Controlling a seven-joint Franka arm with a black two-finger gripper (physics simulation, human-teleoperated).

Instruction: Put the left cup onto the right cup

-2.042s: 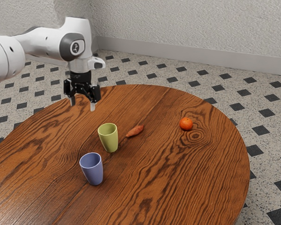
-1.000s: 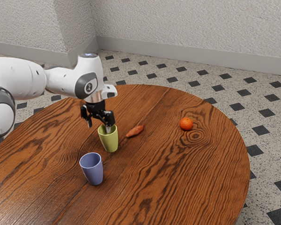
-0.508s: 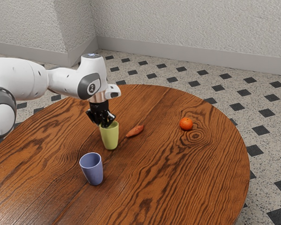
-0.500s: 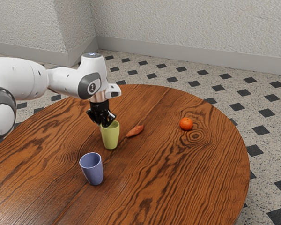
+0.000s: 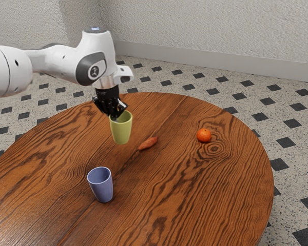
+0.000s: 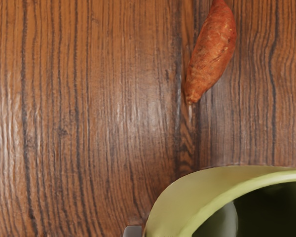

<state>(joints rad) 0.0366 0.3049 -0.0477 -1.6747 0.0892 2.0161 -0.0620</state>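
Checkered black-and-white floor tiles run up to a rough pale wall, and a round table of dark-grained wood stands in front of them. I see my white arm coming in from the exterior view's left, with its hand pointing down over the far left part of the tabletop.

My gripper has its jaws clamped on the rim of the green cup, pinching the wall at the cup's far left edge. That cup hangs off the table, mouth up and tipped a little, above the wood between the sweet potato and the table's left side. In the wrist view the green cup's rim curves just under my hand, its inside dark, with bare table grain beyond it. The sweet potato lies on the wood a short way past the rim, tapered end toward the cup.

A blue cup stands upright on the table, nearer the camera than the green one and slightly to the exterior view's left, well apart from it. An orange sits alone toward the exterior view's right, beside a knot in the wood, far from both cups.
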